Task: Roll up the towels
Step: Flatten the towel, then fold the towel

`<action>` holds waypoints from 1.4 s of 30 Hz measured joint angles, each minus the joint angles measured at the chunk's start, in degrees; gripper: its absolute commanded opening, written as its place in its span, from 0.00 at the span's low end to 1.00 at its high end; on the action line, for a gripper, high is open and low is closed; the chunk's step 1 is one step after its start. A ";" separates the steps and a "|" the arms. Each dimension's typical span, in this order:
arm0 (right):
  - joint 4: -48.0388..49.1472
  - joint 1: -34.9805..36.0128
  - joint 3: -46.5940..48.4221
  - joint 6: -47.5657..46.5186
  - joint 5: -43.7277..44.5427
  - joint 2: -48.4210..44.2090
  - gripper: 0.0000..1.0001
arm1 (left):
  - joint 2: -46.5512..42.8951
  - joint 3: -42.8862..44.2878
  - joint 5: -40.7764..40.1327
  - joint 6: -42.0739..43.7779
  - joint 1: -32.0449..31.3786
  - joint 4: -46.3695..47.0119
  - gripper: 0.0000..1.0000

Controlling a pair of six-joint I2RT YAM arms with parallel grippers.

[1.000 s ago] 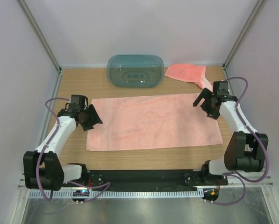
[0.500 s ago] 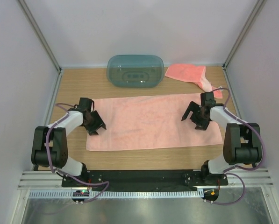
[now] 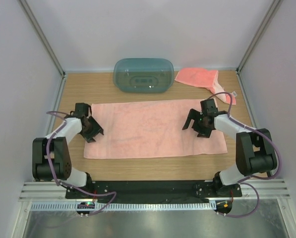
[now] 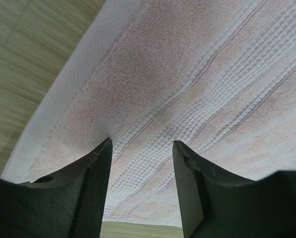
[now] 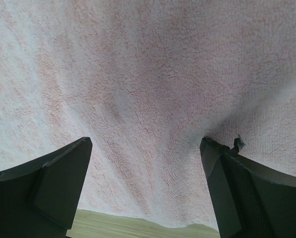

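Left gripper [image 3: 93, 132] sat low on the left end of the spread towel [image 3: 152, 129], its jaws partly apart and closed on nothing; through its wrist camera I saw flat cloth with woven stripes running between the two fingers [image 4: 95, 188], and the towel's edge with bare wood just beyond it. Right gripper [image 3: 195, 128] stood with its jaws spread wide, tips pressed down on the right part of the same towel, short of its right edge. From that wrist camera the terry puckered into soft folds between the fingertips, and nothing was pinched.

At the back of the surface [image 3: 78, 91] I had the teal tub [image 3: 144, 75], translucent and oval. A darker oval shape showed through it, but I could not tell whether anything lay inside. It stood just beyond the far edge of the spread towel, apart from both grippers.

That towel lay open and flat across the middle of the surface, long side running left to right, with one gripper on each end. The second towel [image 3: 197, 77] lay crumpled in the far right corner, beside the tub and behind the right arm, touched by neither gripper.
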 measured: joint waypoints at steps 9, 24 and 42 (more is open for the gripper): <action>-10.71 0.07 2.12 -0.37 9.64 -9.20 1.00 | -23.39 -0.59 -6.93 -2.89 -0.04 -8.04 0.74; -18.75 0.11 9.09 -2.60 18.88 -14.38 1.00 | -35.56 -19.34 -3.21 -16.26 1.51 -12.07 0.65; -18.38 0.11 8.85 -3.43 15.63 -14.10 1.00 | -33.83 -19.41 -17.92 -19.45 1.73 -11.26 0.48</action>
